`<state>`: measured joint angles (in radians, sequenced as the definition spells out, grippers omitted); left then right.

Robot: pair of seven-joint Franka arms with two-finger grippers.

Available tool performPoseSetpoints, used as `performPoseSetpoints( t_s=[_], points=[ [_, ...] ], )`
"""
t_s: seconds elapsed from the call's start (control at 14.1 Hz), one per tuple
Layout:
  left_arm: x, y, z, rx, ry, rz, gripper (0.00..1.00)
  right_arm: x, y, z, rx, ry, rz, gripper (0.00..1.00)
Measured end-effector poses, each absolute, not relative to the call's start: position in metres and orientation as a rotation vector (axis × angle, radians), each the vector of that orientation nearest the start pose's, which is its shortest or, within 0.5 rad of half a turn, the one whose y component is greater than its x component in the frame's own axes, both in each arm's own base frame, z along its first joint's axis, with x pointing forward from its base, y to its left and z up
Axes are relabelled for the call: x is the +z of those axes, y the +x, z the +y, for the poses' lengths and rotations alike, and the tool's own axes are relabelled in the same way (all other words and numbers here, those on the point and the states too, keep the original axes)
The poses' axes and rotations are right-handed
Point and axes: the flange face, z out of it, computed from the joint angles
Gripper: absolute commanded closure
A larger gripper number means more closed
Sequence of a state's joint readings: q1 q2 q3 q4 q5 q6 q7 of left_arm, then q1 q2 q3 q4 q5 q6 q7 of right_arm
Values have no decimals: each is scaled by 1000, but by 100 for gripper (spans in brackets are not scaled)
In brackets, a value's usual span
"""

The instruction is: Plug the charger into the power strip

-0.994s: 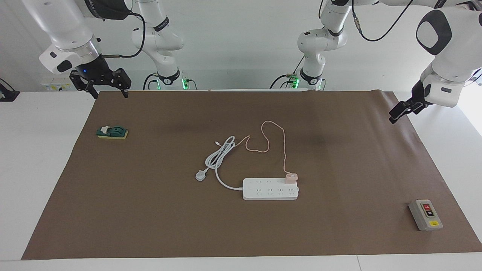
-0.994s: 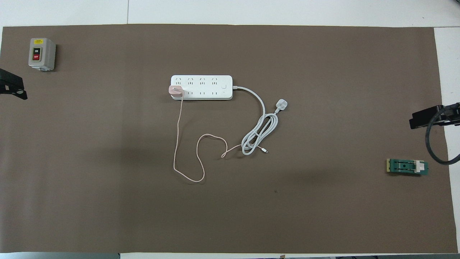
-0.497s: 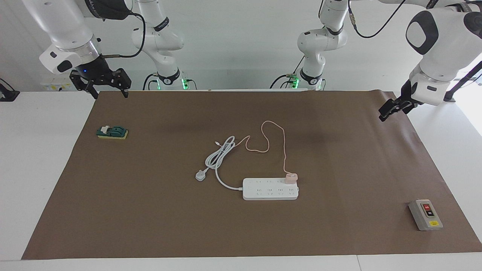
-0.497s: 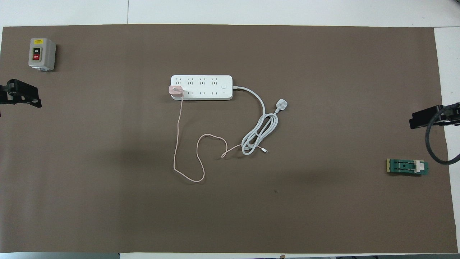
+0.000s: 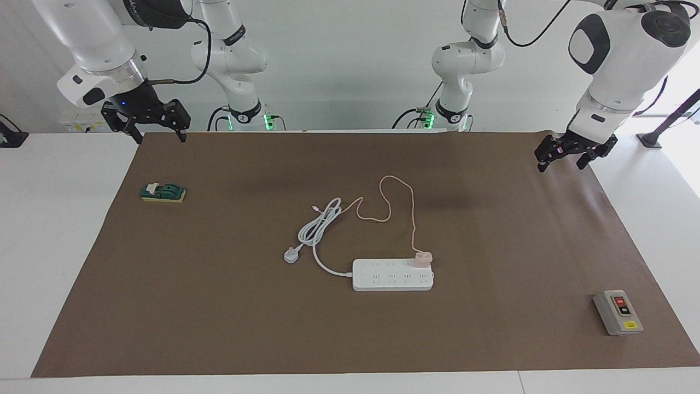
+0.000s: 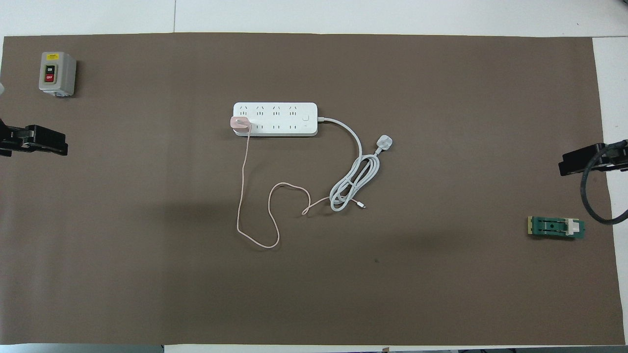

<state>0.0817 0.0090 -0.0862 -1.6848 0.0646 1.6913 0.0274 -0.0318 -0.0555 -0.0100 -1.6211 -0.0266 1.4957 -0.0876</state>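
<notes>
Brown mat [image 5: 219, 306] covers white table [image 5: 49, 230]; both grippers' fingers apart, empty

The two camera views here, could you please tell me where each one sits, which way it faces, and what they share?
Facing view: high across the table, looking at the robots; both arms show only their lower parts, the left gripper and right gripper raised over the brown mat's corners by the bases.
Overhead view: high above the robots' end, looking steeply down and forward; only the grippers' tips show at the side edges.
Shared: the power strip with the charger on its end, the grey switch box, the green block, half a turn apart.
</notes>
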Motion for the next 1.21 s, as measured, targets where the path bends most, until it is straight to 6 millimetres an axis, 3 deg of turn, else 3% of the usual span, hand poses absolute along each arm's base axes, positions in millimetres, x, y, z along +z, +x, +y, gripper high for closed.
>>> performPoseSetpoints(
  t_s=[1.21],
  points=[
    [585, 555, -17, 123, -3146, -5, 0, 625, 528, -25, 113, -3160, -71, 0]
  ],
)
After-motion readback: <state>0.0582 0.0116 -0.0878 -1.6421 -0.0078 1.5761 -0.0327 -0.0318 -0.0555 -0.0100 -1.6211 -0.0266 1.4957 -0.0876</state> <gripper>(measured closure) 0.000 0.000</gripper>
